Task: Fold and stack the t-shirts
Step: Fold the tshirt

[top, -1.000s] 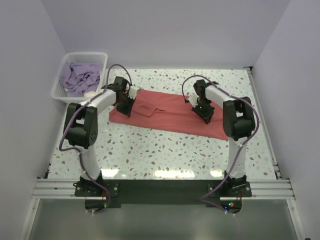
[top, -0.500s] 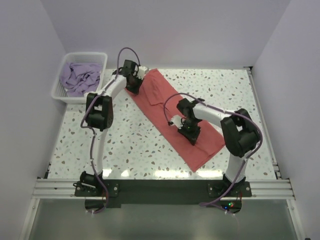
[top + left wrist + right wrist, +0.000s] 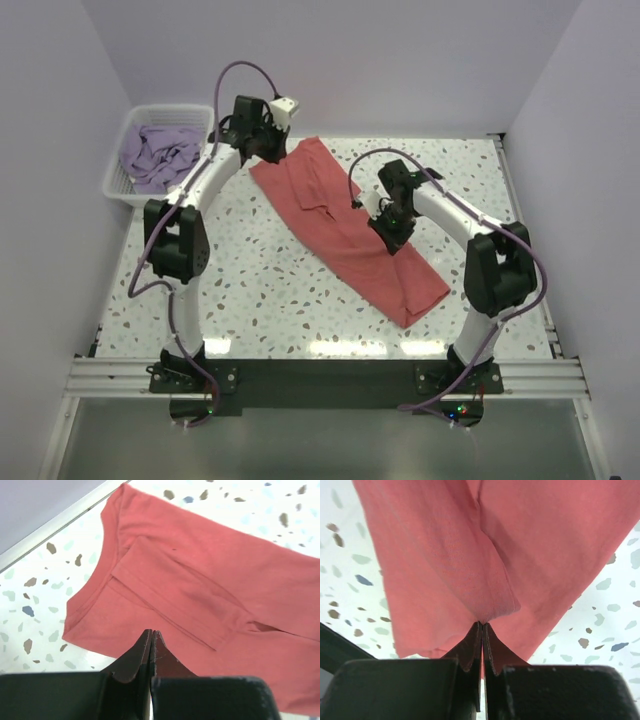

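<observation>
The coral-red t-shirt (image 3: 335,215) lies folded into a long strip, running diagonally from the far left to the near right of the table. My left gripper (image 3: 262,145) hangs shut above its far collar end (image 3: 107,555). In the left wrist view its tips (image 3: 151,632) show no cloth between them. My right gripper (image 3: 392,236) is over the middle of the strip, shut on a raised fold of the red cloth (image 3: 485,595) that runs up into its tips (image 3: 482,624). The pale lavender t-shirt (image 3: 155,155) lies crumpled in the basket.
The white lattice basket (image 3: 115,185) stands in the far left corner against the wall. White walls close in the speckled table (image 3: 250,290) on three sides. A black rail (image 3: 320,375) with both arm bases runs along the near edge.
The red shirt has swung from lying across the table to a diagonal. My left gripper went toward the far wall and shut. My right gripper shut on the cloth and shifted slightly.
</observation>
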Available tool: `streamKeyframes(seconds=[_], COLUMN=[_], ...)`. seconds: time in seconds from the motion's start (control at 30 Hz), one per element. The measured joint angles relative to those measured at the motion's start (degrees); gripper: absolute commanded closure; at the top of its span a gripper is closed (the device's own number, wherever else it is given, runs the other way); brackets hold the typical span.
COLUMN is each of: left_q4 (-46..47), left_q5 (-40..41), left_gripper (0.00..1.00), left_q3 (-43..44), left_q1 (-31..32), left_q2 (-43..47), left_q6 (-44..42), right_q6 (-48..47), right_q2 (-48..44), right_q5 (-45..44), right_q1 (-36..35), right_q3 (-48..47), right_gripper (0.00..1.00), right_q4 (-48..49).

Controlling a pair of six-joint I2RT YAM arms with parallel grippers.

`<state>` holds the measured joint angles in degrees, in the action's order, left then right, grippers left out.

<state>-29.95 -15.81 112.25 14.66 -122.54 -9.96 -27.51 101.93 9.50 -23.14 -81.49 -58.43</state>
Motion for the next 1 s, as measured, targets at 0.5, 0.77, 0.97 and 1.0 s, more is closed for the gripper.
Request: streamKeyframes(seconds=[0.5,0.77,0.97,1.0], left_q4=[1.05,1.14,0.92,0.63], left_q5=[-3.48,-2.99,-2.16,-2.05], left_gripper=[1.0,1.0,1.0,1.0], left_q3=[-18.34,-19.23,-17.7,-17.03], left_q1=[2.56,2.54,1.84,1.68], left_q2=[4.22,-0.76,-3.26,-3.63], left_q6=[1.27,1.51,1.86,1.86], right_q6=[-7.06,-5.27,-0.63,-0.02], right_q2=[3.72,4.13,4.13,4.13], right_q5=[11.15,14.01,10.32,10.03], right_q1=[-0.94,0.24,5.31,5.44], right_q3=[-1.4,-3.48,-3.8,-3.76], right_gripper=[0.85,0.71,0.58,0.57], right_q4=[-12.5,-14.75,-11.5,-11.13])
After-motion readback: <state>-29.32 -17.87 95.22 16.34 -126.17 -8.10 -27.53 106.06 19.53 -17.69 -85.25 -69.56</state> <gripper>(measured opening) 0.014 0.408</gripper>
